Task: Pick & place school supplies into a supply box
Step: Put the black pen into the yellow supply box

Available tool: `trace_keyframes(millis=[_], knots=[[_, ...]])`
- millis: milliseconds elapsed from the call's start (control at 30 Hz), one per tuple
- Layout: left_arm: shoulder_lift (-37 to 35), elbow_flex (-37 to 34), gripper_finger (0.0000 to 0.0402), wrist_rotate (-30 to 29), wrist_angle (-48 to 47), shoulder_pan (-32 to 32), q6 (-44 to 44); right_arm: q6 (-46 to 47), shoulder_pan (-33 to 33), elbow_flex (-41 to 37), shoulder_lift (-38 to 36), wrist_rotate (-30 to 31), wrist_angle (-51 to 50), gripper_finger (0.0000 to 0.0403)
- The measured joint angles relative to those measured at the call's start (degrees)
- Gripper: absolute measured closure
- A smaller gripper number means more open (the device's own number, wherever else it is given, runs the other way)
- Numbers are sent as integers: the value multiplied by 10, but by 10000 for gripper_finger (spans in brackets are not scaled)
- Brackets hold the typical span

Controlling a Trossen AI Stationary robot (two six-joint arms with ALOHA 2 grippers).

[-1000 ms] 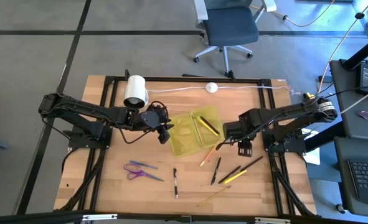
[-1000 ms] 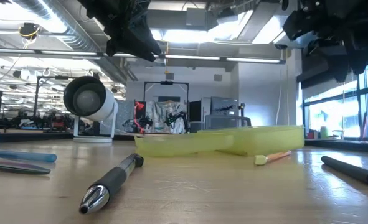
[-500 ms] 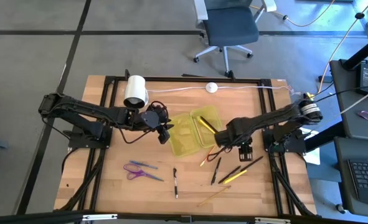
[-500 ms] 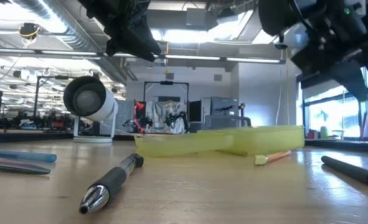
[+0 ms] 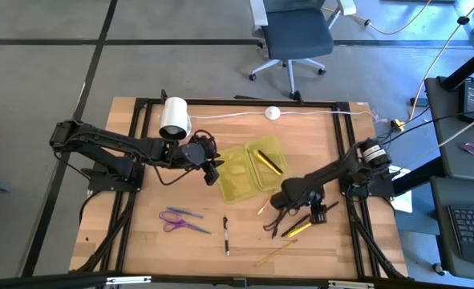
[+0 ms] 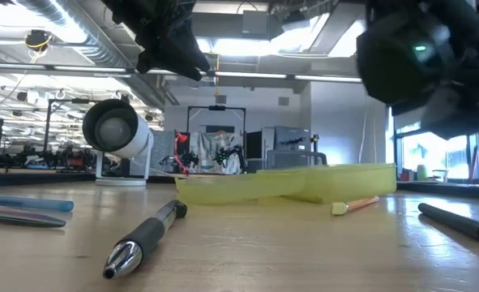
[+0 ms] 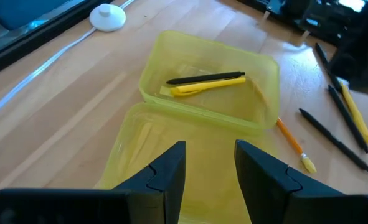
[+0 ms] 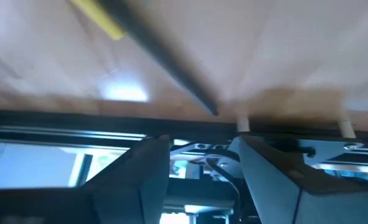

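The supply box (image 5: pixel 249 170), a shallow yellow-green tray, lies mid-table with a black pen and a yellow pen (image 7: pixel 205 83) in its far compartment. My left gripper (image 7: pixel 210 168) hangs open above the box's left part (image 5: pixel 213 171), holding nothing. My right gripper (image 5: pixel 320 214) is open low over the table, right of the box, above a black pen and a yellow pen (image 5: pixel 303 225); nothing is between its fingers (image 8: pixel 202 180). An orange paintbrush (image 5: pixel 265 204), black pens (image 5: pixel 277 222) (image 5: pixel 225 235), a pencil (image 5: pixel 273 253) and purple-and-blue scissors (image 5: pixel 180 220) lie flat on the wood.
A white lamp (image 5: pixel 174 118) stands at the far left of the table. A white puck on a cable (image 5: pixel 273 113) sits at the far edge. A black frame runs round the table's rim (image 5: pixel 237 101). An office chair (image 5: pixel 294 36) stands beyond the far edge.
My right gripper has come down from above the box's right side toward the table's near edge, and has turned, now slanting downward over the loose pens. My left gripper, the box and the supplies have kept still.
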Motion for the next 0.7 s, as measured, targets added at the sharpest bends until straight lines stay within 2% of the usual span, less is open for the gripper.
trace_keyframes(millis=[233, 433, 700], knots=[[0, 0, 272, 0, 0, 0, -43, -1, 56, -7, 11, 28, 29, 209], [0, 0, 272, 1, 0, 0, -71, 26, 87, -72, 11, 28, 55, 209], [0, 0, 272, -2, 0, 0, -78, 18, 113, -140, 11, 29, 110, 209]])
